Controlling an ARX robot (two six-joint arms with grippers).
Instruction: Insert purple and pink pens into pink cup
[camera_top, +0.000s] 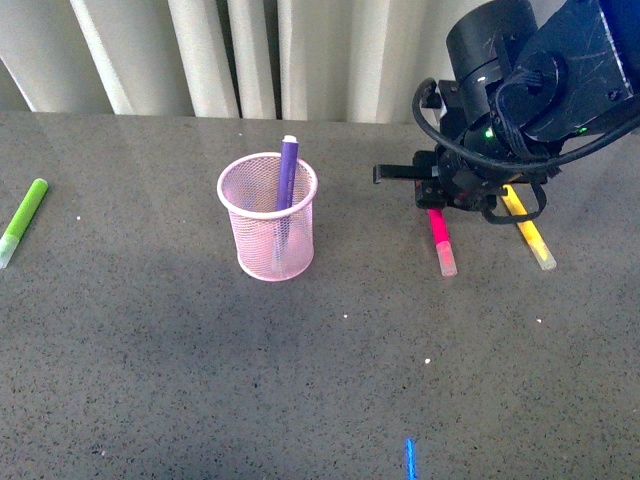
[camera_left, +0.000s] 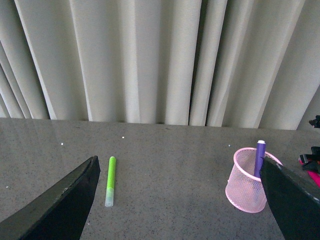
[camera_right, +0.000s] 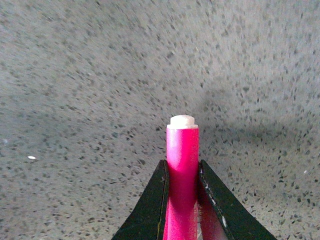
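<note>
Right gripper (camera_top: 438, 198): black, just above the table (camera_top: 330, 390), jaws closed against both sides of the pink pen (camera_top: 441, 240). In the right wrist view the gripper (camera_right: 182, 162) has a dark finger (camera_right: 150, 210) pressed to each flank of the magenta barrel (camera_right: 182, 150), and the pen's pale end shows just beyond the fingertips. Pink pen: held in the right gripper's jaws just off the table at 3 o'clock from the pink cup (camera_top: 268, 215), well apart from it. Its far end is under the gripper and its clear cap points toward 6 o'clock. Yellow marker (camera_top: 530, 230): lies flat just beside the pink pen at its 3 o'clock, its upper end showing beside the gripper body and its free end angled toward 5 o'clock. Pink cup: wire mesh, upright, near the table's middle. Purple pen (camera_top: 287, 175): stands inside the cup, leaning on the rim toward 1 o'clock, with its top clear of the rim. Green marker (camera_top: 22, 220): lies flat at 9 o'clock from the cup, near the frame edge. Left gripper (camera_left: 178, 160): raised above the table, jaws spread wide with nothing between them. Its camera takes in the green marker (camera_left: 110, 180), the cup (camera_left: 245, 185) and the purple pen (camera_left: 259, 157). Pleated pale curtain (camera_top: 200, 50): hangs behind the table at 12 o'clock.
</note>
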